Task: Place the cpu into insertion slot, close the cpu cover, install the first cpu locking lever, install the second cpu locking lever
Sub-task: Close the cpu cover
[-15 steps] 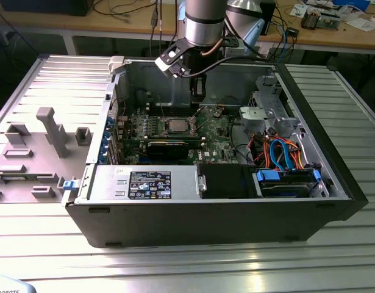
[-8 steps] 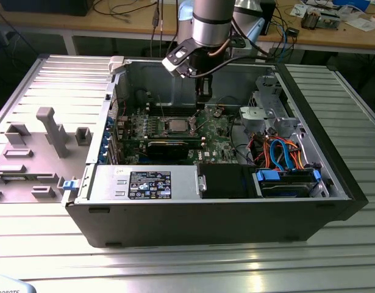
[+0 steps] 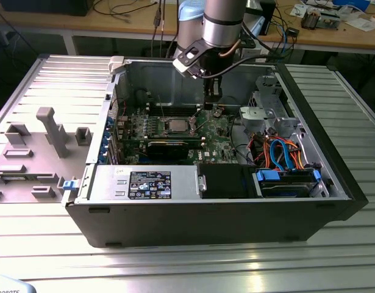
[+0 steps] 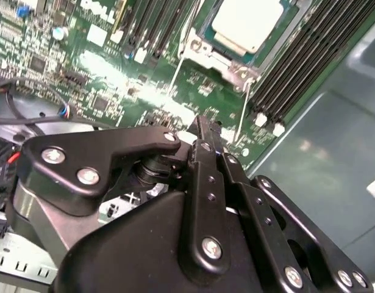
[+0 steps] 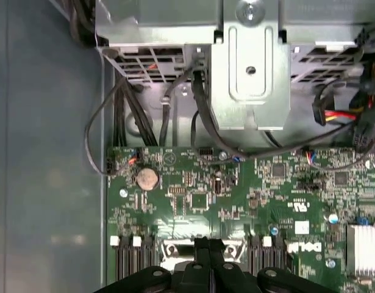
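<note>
While the gripper [image 3: 212, 97] is hanging inside the open computer case [image 3: 333, 183], fingers [image 4: 205, 159] pressed together on nothing, the cpu [image 4: 247, 23] is sitting in the insertion slot [image 3: 166, 124], the cpu cover [image 4: 199, 50] framing it. Black memory slots [image 4: 297, 67] are flanking it; cables [image 5: 205, 116] are crowding nearby.

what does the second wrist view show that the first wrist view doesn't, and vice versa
The second wrist view takes in the cpu, pale metal top up. The first wrist view takes in a round coin battery, dark cables and a metal drive cage. Both wrist views share the green motherboard, its black memory slots and the black gripper above it.
</note>
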